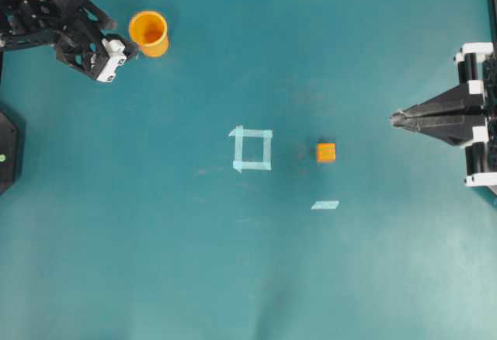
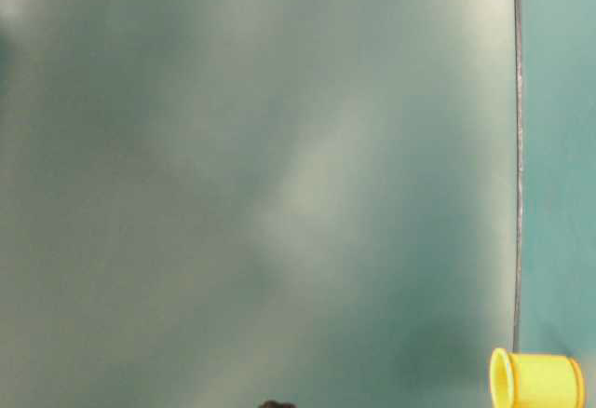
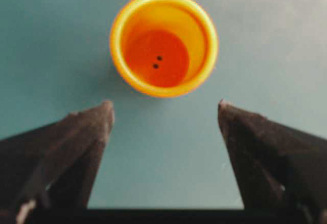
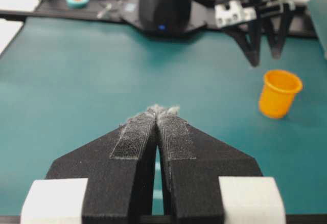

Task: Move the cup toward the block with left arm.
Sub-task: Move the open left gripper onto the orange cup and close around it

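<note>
The orange-yellow cup [image 1: 148, 32] stands upright at the table's far left corner. It also shows in the table-level view [image 2: 538, 380], the left wrist view [image 3: 163, 44] and the right wrist view [image 4: 278, 93]. My left gripper [image 1: 119, 39] hovers just beside the cup, open wide, with nothing between its fingers; in the left wrist view the cup sits ahead of that gripper's [image 3: 163, 106] tips, apart from both. The tiny orange block [image 1: 325, 152] lies right of centre. My right gripper [image 1: 394, 119] rests at the right edge, shut and empty, its pads meeting in the right wrist view [image 4: 163, 110].
A pale tape square outline [image 1: 253, 133] is stuck to the teal table just left of the block. A short tape strip [image 1: 325, 205] lies below the block. The left arm's black base [image 4: 165, 4] stands at the far end of the right wrist view.
</note>
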